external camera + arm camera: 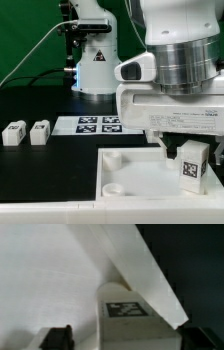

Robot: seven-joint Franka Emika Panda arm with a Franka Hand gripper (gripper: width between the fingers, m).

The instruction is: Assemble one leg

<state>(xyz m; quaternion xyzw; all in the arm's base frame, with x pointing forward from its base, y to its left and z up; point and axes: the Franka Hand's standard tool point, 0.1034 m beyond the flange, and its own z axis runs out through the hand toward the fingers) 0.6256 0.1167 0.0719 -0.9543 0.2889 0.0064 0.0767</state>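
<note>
The leg (194, 161), a small white block with a black-and-white tag, stands upright at the corner of the large white panel (130, 172) on the exterior view's right. My gripper (188, 150) hangs right over it and straddles it. In the wrist view the leg (128, 314) lies between my two dark fingertips, the gripper (128, 340) open: one finger (57, 338) stands off the leg with a visible gap, the other (202, 338) is at its side. The panel (45, 280) fills the wrist view behind the leg.
Two more legs (14, 133) (40, 131) stand side by side on the black table at the exterior view's left. The marker board (95, 124) lies behind the panel. A robot base (95, 60) stands at the back with cables.
</note>
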